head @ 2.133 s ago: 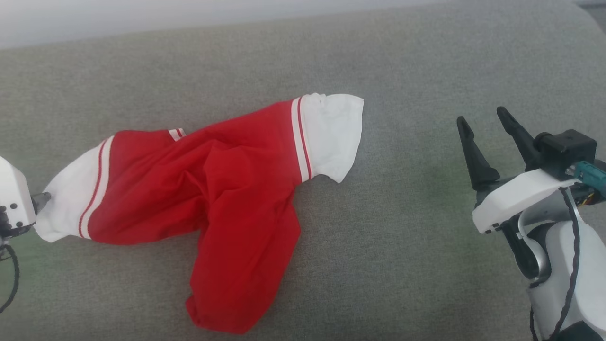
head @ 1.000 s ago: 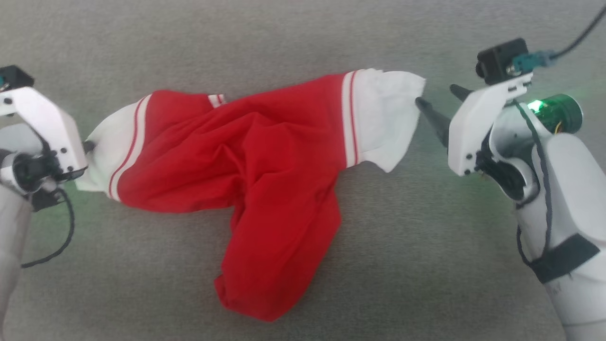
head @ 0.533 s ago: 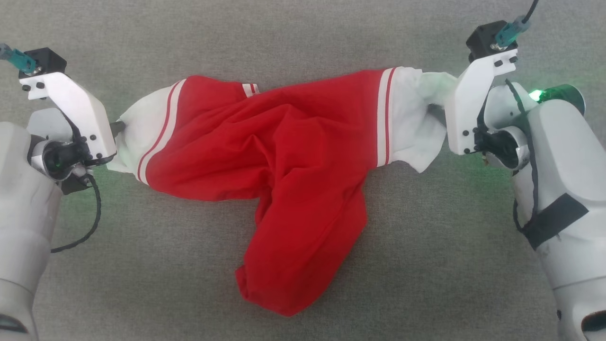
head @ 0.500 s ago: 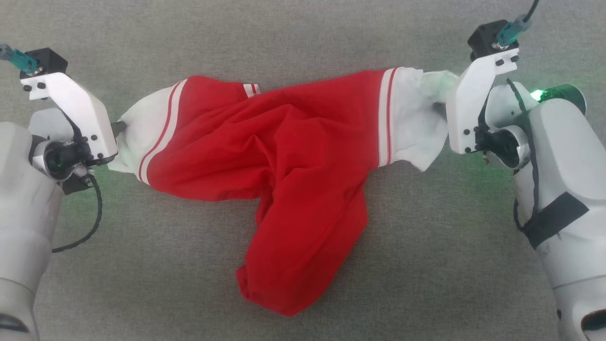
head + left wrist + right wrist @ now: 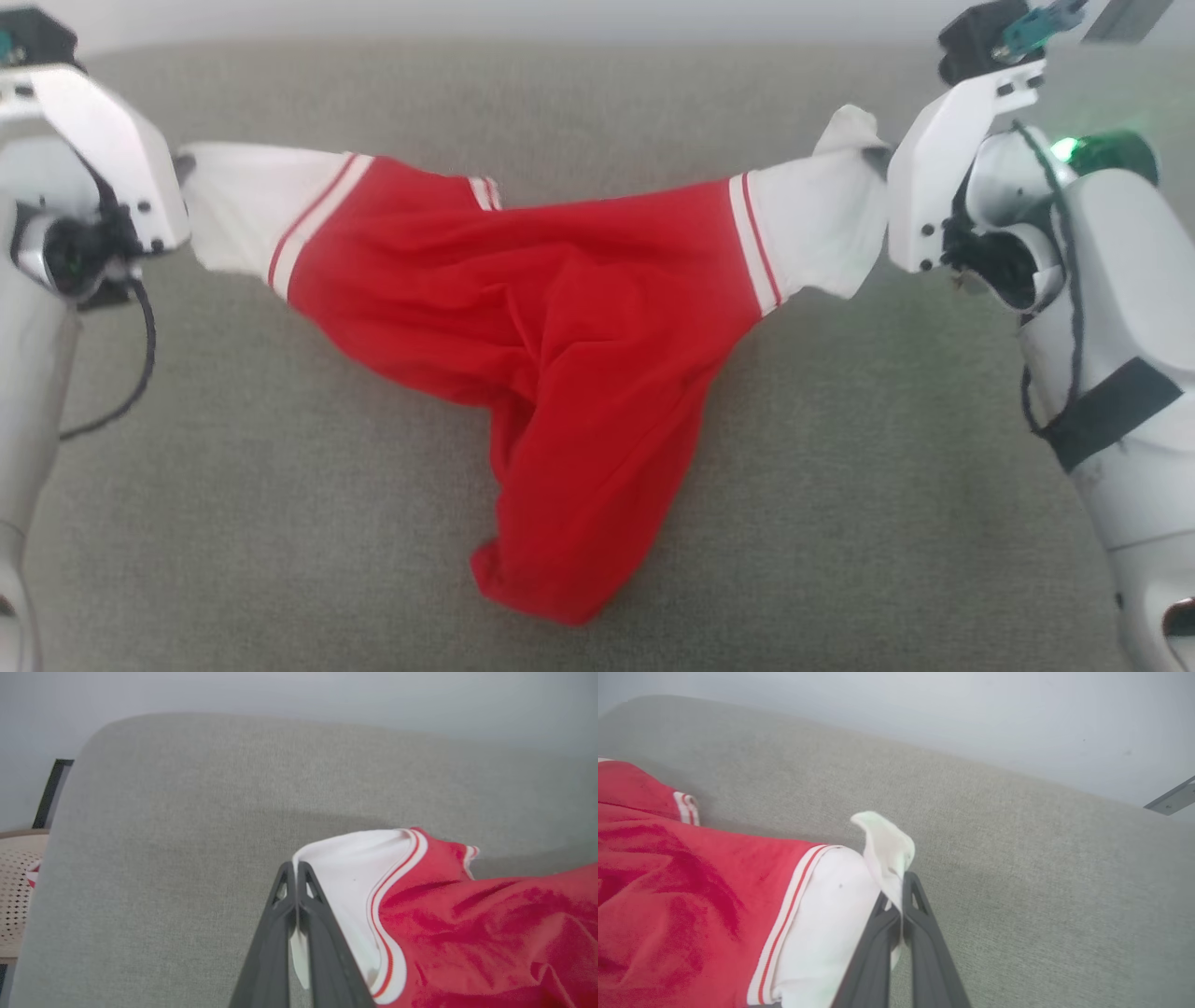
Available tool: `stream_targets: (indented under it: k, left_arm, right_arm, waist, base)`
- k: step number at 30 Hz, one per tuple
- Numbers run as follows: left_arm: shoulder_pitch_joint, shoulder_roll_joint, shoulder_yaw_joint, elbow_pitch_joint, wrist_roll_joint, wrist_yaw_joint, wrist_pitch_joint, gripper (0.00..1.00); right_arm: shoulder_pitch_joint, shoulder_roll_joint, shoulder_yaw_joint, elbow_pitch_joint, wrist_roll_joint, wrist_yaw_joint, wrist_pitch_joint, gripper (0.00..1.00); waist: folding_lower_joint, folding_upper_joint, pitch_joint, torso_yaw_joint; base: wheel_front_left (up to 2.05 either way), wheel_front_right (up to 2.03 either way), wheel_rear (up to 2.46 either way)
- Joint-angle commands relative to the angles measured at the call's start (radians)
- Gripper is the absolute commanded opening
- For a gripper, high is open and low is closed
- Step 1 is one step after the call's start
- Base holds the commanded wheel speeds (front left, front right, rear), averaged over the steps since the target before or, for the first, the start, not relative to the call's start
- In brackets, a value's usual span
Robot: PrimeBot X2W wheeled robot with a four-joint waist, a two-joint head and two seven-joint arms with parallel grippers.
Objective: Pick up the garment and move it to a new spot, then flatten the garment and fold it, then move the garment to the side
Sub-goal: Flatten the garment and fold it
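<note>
The garment (image 5: 560,317), a red shirt with white striped sleeve ends, hangs stretched between my two grippers above the grey cushion, its red body sagging down toward the surface. My left gripper (image 5: 182,163) is shut on the left white sleeve edge (image 5: 345,868); its dark fingers (image 5: 308,933) pinch the cloth in the left wrist view. My right gripper (image 5: 878,159) is shut on the right white sleeve (image 5: 822,224). In the right wrist view the fingers (image 5: 920,933) clamp a white fold (image 5: 887,849) that sticks up past the tips.
The grey fabric cushion (image 5: 887,485) spreads under everything, with a pale wall beyond its far edge. A perforated beige seat (image 5: 16,891) and a dark frame (image 5: 49,793) lie past the cushion's left end. A metal bracket (image 5: 1169,798) shows on the wall.
My right gripper reached the right sleeve and closed on it. Both sleeve ends have since risen, so the shirt now hangs between the grippers. The head camera also shifted.
</note>
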Motion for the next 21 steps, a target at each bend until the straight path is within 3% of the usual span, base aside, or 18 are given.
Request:
stream_targets:
  k: [1, 13, 21]
  left_arm:
    - [-0.024, 0.008, -0.004, -0.014, 0.014, 0.0, -0.011, 0.0]
    - [-0.113, 0.055, -0.027, -0.141, 0.069, 0.045, -0.014, 0.0]
    - [-0.151, 0.07, -0.023, -0.214, 0.078, 0.077, -0.01, 0.0]
  right_arm:
    - [-0.011, -0.01, 0.011, -0.012, 0.011, 0.0, -0.014, 0.0]
    - [-0.101, -0.096, 0.091, -0.102, 0.096, 0.0, -0.12, 0.0]
    - [-0.189, -0.107, 0.133, -0.058, 0.106, 0.0, -0.178, 0.0]
  waist:
    - [0.0, 0.0, -0.056, -0.012]
    - [0.0, 0.0, -0.238, -0.036]
    - [0.0, 0.0, -0.254, -0.041]
  base:
    - [0.0, 0.0, 0.0]
    - [0.0, 0.0, 0.0]
    - [0.0, 0.0, 0.0]
